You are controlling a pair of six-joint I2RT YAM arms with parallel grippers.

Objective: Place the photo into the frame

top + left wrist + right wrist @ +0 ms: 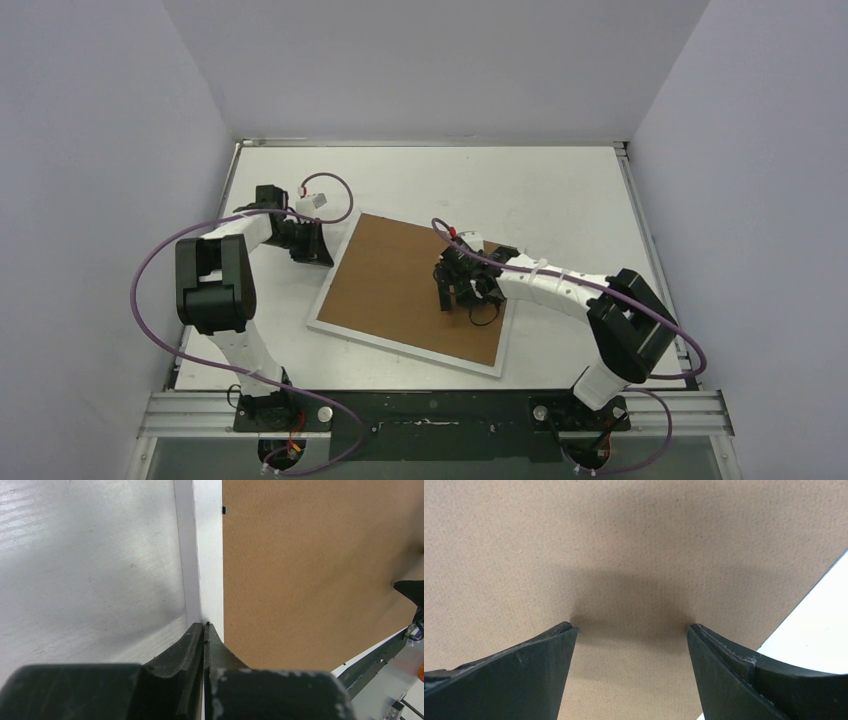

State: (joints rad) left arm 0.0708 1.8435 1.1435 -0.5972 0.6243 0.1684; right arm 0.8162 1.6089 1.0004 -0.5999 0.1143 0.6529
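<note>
The frame (400, 349) lies flat in the middle of the table, its narrow white border (210, 555) running round a plain brown backing board (395, 280) that fills its middle. The photo is hidden. My left gripper (322, 245) is shut with nothing between its fingers, and its tips (205, 626) rest against the outer side of the frame's left border. My right gripper (447, 290) is open over the board's right part. Both of its fingertips (566, 630) touch the brown board (624, 540), with only bare board between them.
The white table (450, 180) is boxed in by pale walls on three sides. A black rail (440, 420) carries both arm bases at the near edge. A small black tab (224, 509) sits where the board meets the border. Purple cables loop beside each arm.
</note>
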